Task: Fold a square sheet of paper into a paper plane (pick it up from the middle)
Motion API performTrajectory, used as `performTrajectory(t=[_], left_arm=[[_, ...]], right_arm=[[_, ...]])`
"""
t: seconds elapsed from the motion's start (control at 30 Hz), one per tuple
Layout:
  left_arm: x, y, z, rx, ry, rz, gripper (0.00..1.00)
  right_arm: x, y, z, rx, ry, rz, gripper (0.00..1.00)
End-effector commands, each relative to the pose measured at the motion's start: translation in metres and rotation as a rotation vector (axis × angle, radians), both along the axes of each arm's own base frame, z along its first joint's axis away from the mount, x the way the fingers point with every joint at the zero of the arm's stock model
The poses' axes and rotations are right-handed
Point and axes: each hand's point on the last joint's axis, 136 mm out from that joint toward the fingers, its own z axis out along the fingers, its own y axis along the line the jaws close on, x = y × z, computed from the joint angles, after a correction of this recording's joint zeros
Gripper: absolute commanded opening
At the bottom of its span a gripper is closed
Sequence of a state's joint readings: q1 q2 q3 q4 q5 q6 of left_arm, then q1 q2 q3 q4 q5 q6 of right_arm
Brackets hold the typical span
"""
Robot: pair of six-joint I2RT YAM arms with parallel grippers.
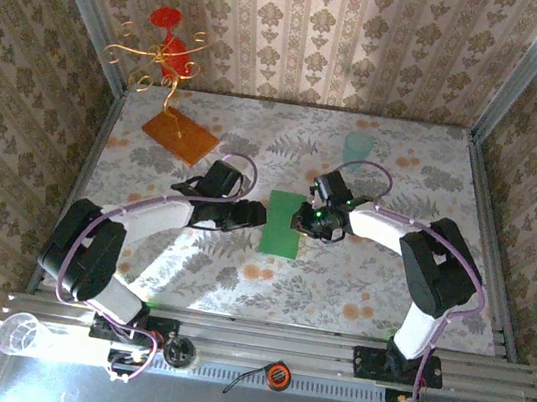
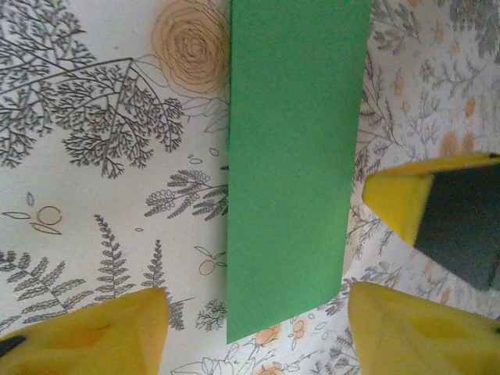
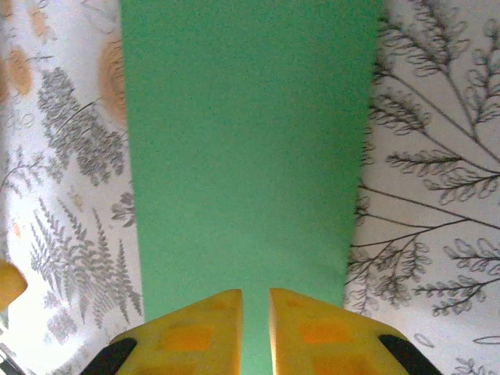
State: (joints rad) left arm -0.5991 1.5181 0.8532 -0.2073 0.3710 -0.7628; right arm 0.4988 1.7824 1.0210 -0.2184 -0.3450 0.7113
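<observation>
While the green paper (image 1: 283, 225) lies flat as a folded strip in the middle of the floral table (image 1: 354, 305), the left gripper (image 1: 252, 215) stands released, its yellow fingers (image 2: 117, 332) spread either side of the strip's end. The right gripper (image 1: 306, 221) sits at the opposite long edge, fingers (image 3: 195, 332) drawn almost together over the paper; whether they pinch it I cannot tell

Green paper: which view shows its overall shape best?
Top external: the green paper appears nearly whole, a flat rectangle. Left wrist shows one end larger, cropped at the top; right wrist has a close-up cropped at both ends.
</observation>
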Motion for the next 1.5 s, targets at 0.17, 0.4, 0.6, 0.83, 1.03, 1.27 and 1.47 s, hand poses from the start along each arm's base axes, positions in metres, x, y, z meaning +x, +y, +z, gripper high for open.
performTrajectory(t=[0.17,0.4,0.6,0.83,1.03,1.27,1.47], left_arm=[[-0.004,-0.009,-0.005,0.004,0.024,-0.049,0.58],[-0.007,-0.018,-0.014,-0.025,0.052,-0.076,0.54],[-0.008,-0.018,-0.028,-0.007,0.076,-0.075,0.50],[-0.006,-0.021,-0.031,-0.013,0.093,-0.070,0.44],[-0.012,-0.024,-0.041,0.004,0.124,-0.069,0.42],[-0.018,-0.026,-0.047,0.045,0.138,-0.088,0.41],[-0.022,-0.025,-0.051,0.056,0.150,-0.096,0.42]], right_arm=[[0.000,0.002,-0.013,0.004,0.041,0.016,0.16],[-0.005,-0.003,-0.027,-0.023,0.067,0.022,0.15],[-0.013,-0.014,-0.044,-0.078,0.098,0.031,0.14],[-0.017,-0.022,-0.052,-0.113,0.110,0.034,0.14],[-0.015,-0.022,-0.052,-0.116,0.109,0.040,0.14],[-0.015,-0.014,-0.052,-0.027,0.133,0.030,0.16],[-0.013,-0.008,-0.049,0.083,0.158,0.001,0.17]])
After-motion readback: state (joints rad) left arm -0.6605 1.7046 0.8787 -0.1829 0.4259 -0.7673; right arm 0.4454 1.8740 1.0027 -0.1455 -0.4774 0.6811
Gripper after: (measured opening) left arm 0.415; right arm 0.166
